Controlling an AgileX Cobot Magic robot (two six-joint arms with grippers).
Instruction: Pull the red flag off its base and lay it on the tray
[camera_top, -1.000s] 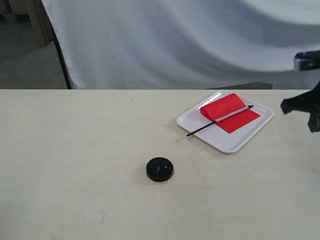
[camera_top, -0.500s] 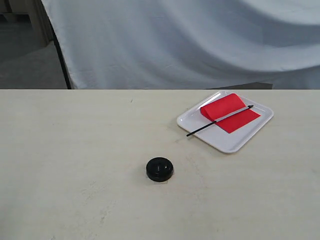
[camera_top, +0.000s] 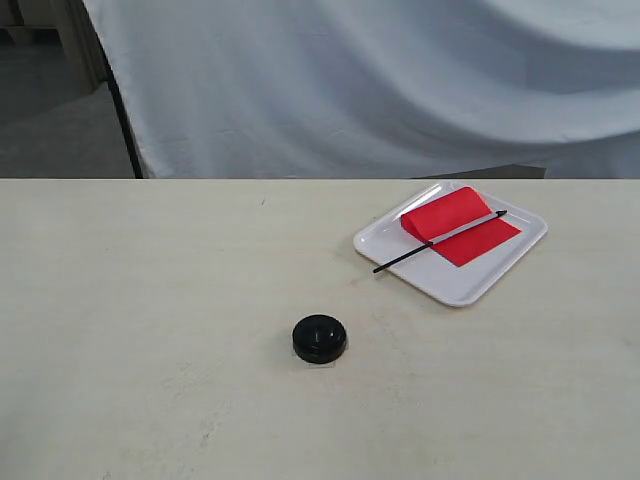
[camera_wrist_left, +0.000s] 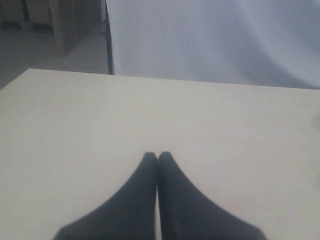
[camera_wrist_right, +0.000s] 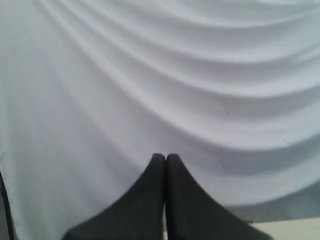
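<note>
Finding: the flag (camera_top: 460, 225) lies flat in the tray (camera_top: 470, 285), the base (camera_top: 320, 338) stands well apart on the surface (camera_top: 150, 300), and my left claw (camera_wrist_left: 157, 156) and right claw (camera_wrist_right: 165, 157) are pressed closed and empty, so I judge the placing step done and no further move required.

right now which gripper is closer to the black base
Cannot tell: neither shows in the exterior view with the base. The left gripper hangs over the table, while the right gripper faces the curtain.

The red flag (camera_top: 462, 228) lies flat in the tray (camera_top: 448, 281), base (camera_top: 320, 338) apart.
</note>
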